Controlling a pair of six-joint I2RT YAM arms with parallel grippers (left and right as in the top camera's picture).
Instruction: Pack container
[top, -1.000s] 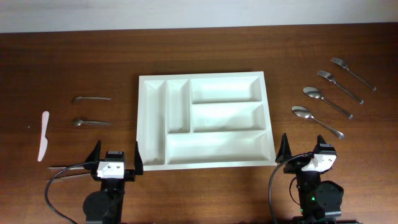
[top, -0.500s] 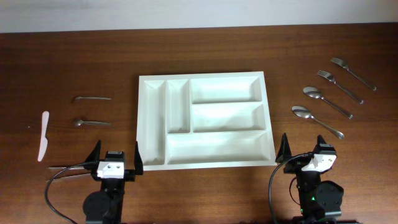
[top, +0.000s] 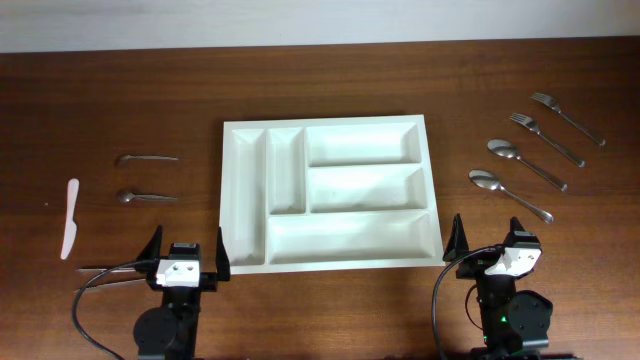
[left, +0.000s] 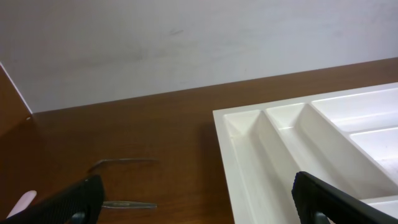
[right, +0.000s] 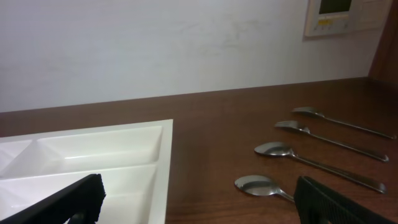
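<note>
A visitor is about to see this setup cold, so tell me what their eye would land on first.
The big white container, empty, in the middle of the dark wooden table, stands out first. To its right lie two forks and two spoons in a slanted row. To its left are a white knife and two small metal utensils.

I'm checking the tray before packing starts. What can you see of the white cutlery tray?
The large white rectangular plastic cutlery tray lies flat near the middle of the brown wooden table. It has five compartments: two narrow upright ones on its left side and three wide ones stacked beside them. All are empty. Only the table visibly touches it.
</note>
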